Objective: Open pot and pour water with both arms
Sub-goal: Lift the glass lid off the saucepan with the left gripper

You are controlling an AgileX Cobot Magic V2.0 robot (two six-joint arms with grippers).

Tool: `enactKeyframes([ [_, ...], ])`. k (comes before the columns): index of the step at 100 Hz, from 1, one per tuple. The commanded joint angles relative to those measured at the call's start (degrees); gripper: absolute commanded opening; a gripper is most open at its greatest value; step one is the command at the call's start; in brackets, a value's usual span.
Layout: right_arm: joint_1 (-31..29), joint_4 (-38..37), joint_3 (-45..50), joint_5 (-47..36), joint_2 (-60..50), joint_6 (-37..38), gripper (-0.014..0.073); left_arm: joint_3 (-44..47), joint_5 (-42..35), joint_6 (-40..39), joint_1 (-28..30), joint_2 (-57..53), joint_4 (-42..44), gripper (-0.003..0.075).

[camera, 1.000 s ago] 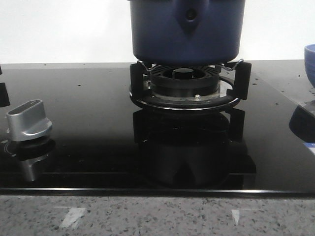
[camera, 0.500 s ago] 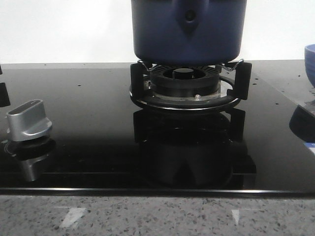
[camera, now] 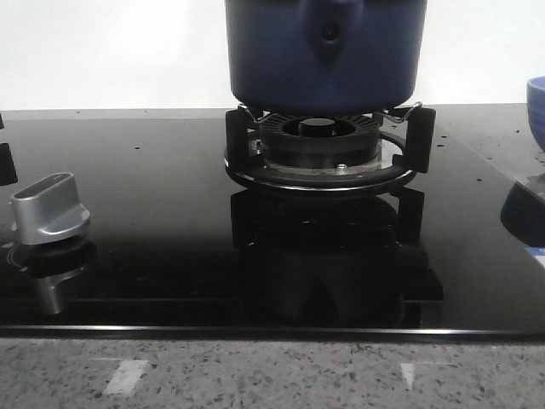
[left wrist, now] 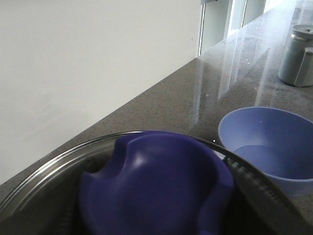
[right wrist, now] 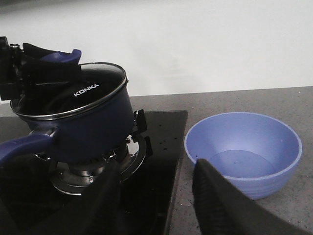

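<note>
Directly beneath left gripper [right wrist: 29, 68] — pot [right wrist: 83, 127]

You are viewing the speckled grey stone counter [camera: 272, 375] carrying a glossy black glass hob [camera: 153, 247] and light-blue round bowl [right wrist: 243, 152].

The front view cut off the pot [camera: 325, 53] above its handle bracket, hiding its lid. My left gripper's [right wrist: 22, 66] fingertips were hidden, and the bowl [camera: 536, 109] showed only an edge.

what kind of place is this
Likely a kitchen, or a mock-up of one: a pot sits on a gas burner in a black glass hob, set into a speckled stone counter.
</note>
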Motion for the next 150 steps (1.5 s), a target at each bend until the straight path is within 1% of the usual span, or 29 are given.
enactKeyframes([
  [1,-0.28,0.18,-1.81,-4.21,1.76,-0.59,0.0311,-1.86,3.24,0.15,-0.05,-4.22,-4.71,0.0220],
  [16,-0.28,0.18,-1.81,-4.21,1.76,-0.59,0.0311,-1.86,3.24,0.15,1.05,-5.07,-4.71,0.0220],
  [55,-0.28,0.18,-1.81,-4.21,1.76,-0.59,0.0311,-1.86,2.60,0.15,1.04,-7.37,-4.71,0.0220],
  [75,-0.28,0.18,-1.81,-4.21,1.76,-0.59,0.0311,-1.86,-6.45,0.15,1.04,-9.62,-4.71,0.0220],
  [95,-0.28,0.18,-1.81,-4.21,1.76,-0.59,0.0311,-1.86,-12.47,0.15,1.04,-11.42,-4.63,0.0220],
  [112,-0.28,0.18,-1.81,-4.21,1.76,-0.59,0.0311,-1.86,-20.32,0.15,1.04,-12.16,-4.58,0.0220],
  [140,-0.28,0.28,-1.81,-4.21,1.76,-0.59,0.0311,-0.98,-29.34,0.15,1.04,-13.56,-4.48,0.0221],
  [150,-0.28,0.28,-1.81,-4.21,1.76,-0.59,0.0311,0.59,-30.31,0.15,1.29,-14.93,-4.18,0.0221],
])
